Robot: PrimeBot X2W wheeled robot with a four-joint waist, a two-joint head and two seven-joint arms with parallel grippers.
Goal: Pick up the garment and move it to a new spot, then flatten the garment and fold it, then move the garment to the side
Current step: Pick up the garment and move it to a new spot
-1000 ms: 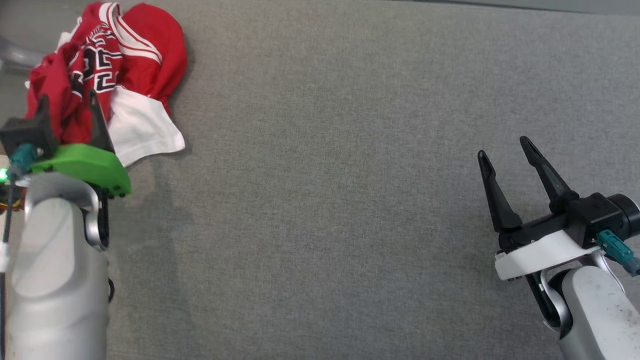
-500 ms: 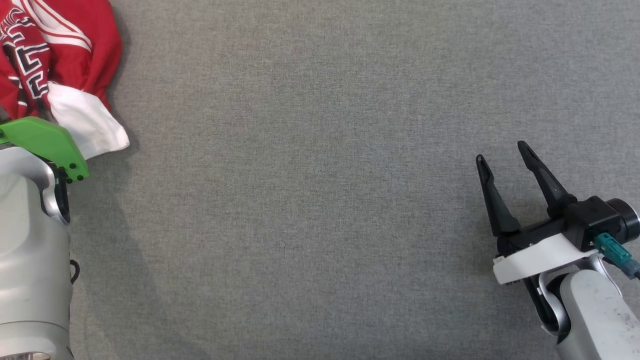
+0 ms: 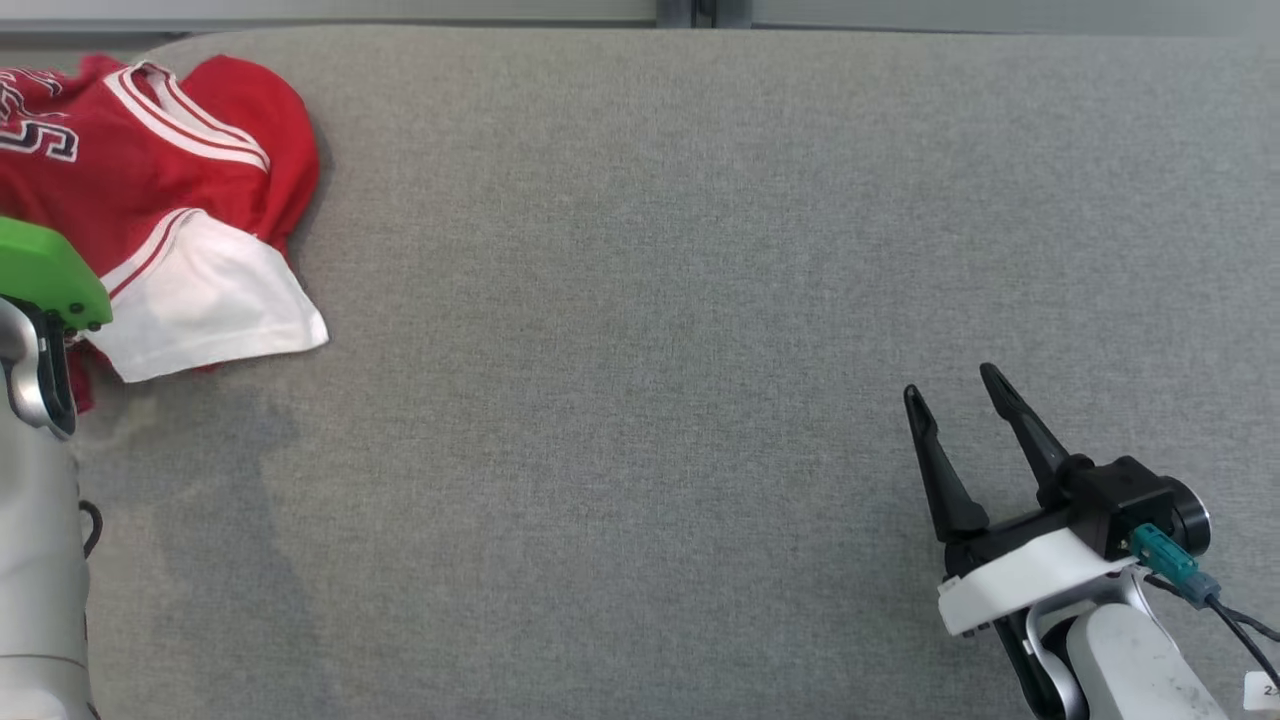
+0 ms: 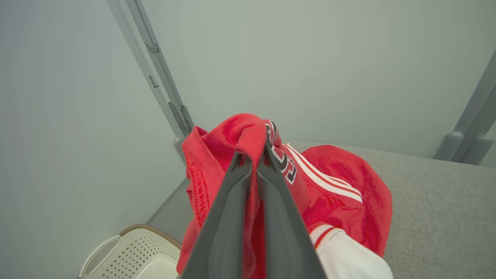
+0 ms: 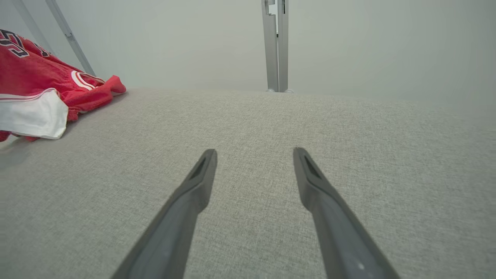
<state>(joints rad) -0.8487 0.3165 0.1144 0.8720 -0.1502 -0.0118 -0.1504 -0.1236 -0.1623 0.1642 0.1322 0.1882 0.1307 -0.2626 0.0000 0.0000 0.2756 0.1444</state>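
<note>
I had my left tool (image 4: 255,157) pinching a fold of the red garment (image 3: 180,170) at the counter's (image 3: 650,350) far-left corner, to lift it, while my right tool (image 3: 950,382) sat spread and empty over the counter's right side.

A wide table (image 3: 650,330) covered in grey woven fabric stands against pale grey-green wall panels (image 5: 379,42) joined by grey metal posts (image 5: 274,50). A cream perforated basket (image 4: 135,252) sits below its edge.
</note>
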